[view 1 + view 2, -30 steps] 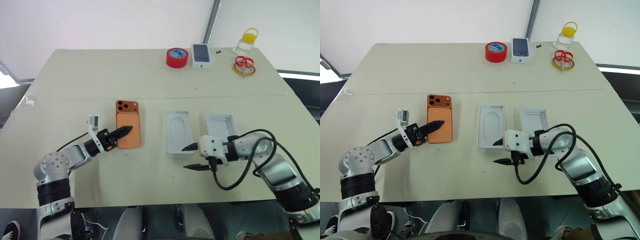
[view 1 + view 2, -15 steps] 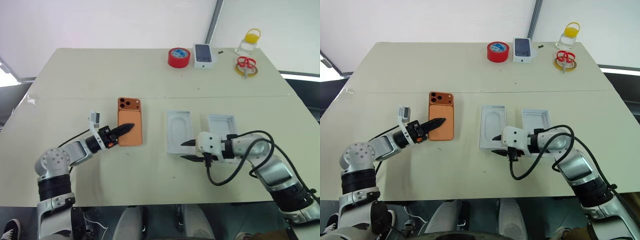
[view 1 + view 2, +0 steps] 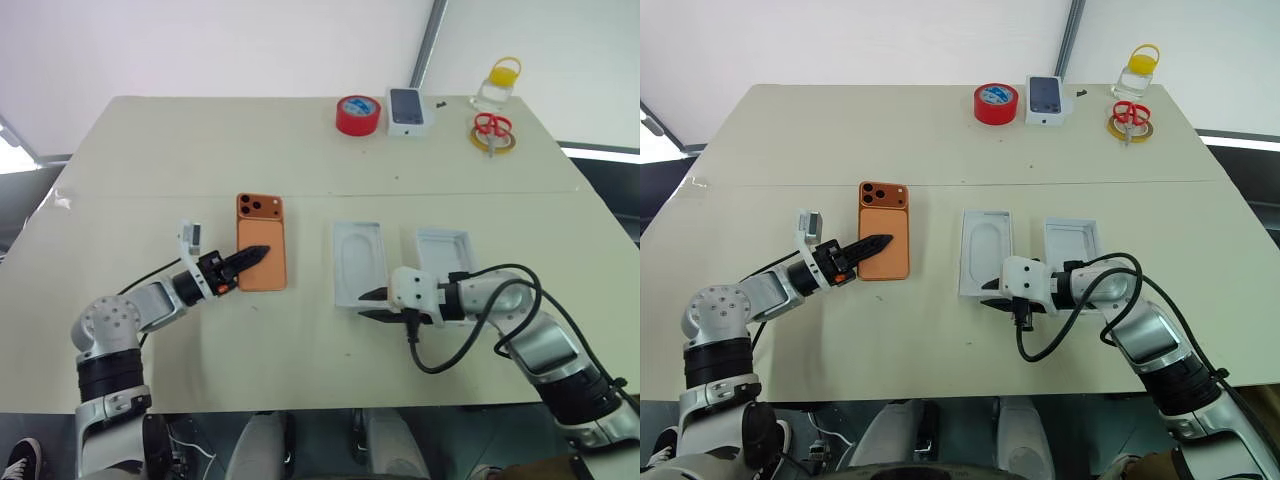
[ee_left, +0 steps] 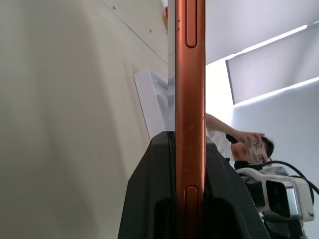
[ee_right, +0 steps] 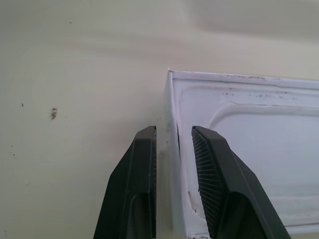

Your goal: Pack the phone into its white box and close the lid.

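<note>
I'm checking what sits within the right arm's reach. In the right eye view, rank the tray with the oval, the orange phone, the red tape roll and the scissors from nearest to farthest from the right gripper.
From the right gripper:
1. Tray with the oval, its near wall between the fingers.
2. Orange phone, on the robot's left, held by the left gripper.
3. Red tape roll, far edge, middle.
4. Scissors, far right corner.

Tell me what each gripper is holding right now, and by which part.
The left gripper is clamped on the orange phone, at its long side edge. The right gripper straddles the near end wall of a white tray, not yet visibly clamped.
</note>
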Tool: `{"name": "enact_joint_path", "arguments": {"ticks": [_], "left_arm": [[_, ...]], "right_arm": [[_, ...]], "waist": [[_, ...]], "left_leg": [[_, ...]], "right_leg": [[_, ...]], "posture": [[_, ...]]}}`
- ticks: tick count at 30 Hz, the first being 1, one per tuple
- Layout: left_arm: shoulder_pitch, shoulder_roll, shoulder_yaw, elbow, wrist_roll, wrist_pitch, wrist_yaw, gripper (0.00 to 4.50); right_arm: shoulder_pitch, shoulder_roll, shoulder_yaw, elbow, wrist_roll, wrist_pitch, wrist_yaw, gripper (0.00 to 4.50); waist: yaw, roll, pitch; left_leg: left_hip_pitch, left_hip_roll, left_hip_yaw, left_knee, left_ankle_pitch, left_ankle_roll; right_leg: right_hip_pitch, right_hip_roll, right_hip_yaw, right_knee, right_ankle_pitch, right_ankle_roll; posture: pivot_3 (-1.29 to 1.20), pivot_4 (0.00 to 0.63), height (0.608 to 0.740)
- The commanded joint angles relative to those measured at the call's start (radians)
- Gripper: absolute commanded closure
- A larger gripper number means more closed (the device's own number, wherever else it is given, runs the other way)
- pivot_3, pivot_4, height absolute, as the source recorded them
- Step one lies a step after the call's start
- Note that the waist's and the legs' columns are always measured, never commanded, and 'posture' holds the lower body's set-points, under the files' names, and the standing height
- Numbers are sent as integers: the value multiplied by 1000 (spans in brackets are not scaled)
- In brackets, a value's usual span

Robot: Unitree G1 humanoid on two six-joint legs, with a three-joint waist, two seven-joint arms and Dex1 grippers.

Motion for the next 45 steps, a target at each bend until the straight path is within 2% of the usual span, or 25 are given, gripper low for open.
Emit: {"name": "enact_joint_path", "arguments": {"ticks": [1,2,6,15,20,24,30,33,36,41,45], "left_arm": [[-20,1,9,-40,-44,-6,-7,4500],[-21,1,8,-41,-45,-5,-5,4500],[-28,-3,6,-40,-47,-3,6,4500],[-102,-61,20,-52,-105,0,103,4500],[-142,-116,50,-21,-153,5,185,4500],[-121,-139,19,-29,-142,-5,199,4500],[-105,-190,-11,-45,-138,-17,229,4500],[-99,-205,-22,-48,-148,4,252,4500],[-96,-213,-36,-50,-144,6,264,4500],[-105,-195,-80,-20,-102,10,246,4500],[-102,-181,-134,19,-52,11,231,4500]], "right_arm": [[-3,8,-4,-7,2,-20,-6,3318],[-3,8,-2,-7,4,-17,-2,3318],[-3,11,2,-2,-2,-17,-5,4440],[-23,45,22,-17,-21,-7,-29,4440],[-55,100,87,-33,-56,-19,-44,4440],[-79,141,115,-28,-64,-18,-49,4440],[-86,135,119,-17,-61,-6,-27,4440],[-78,133,104,-53,-14,21,2,3656],[-77,129,48,-100,53,61,5,2248],[-86,101,-96,-99,186,144,7,2248],[-67,44,-153,62,129,42,-8,2248]], "waist": [[0,0,0],[-1,0,0],[0,0,0],[11,-1,0],[13,-1,0],[13,-1,0],[19,-1,0],[18,-1,0],[18,-1,0],[20,-1,0],[20,-1,0]], "left_leg": [[0,0,0,0,0,0],[0,0,0,0,0,0],[0,0,0,0,0,0],[0,0,0,1,0,0],[0,0,0,1,0,-1],[0,0,0,1,1,-1],[0,-1,0,1,1,-1],[0,-1,-1,1,1,-1],[0,-1,-1,1,1,-1],[0,-1,-1,1,1,-1],[1,-1,-1,1,1,0]], "right_leg": [[0,0,0,0,0,0],[0,0,0,0,0,0],[0,0,0,0,0,0],[0,0,0,0,1,1],[0,0,0,1,1,2],[0,1,0,1,2,3],[1,0,0,1,2,3],[1,1,0,1,1,2],[1,1,0,1,1,2],[1,1,0,1,1,1],[2,1,0,0,0,0]], "posture": [[0,150,740],[0,150,740],[0,150,740],[0,150,740],[0,150,740],[0,150,740],[0,150,740],[0,150,740],[0,150,740],[0,150,740],[0,150,740]]}}
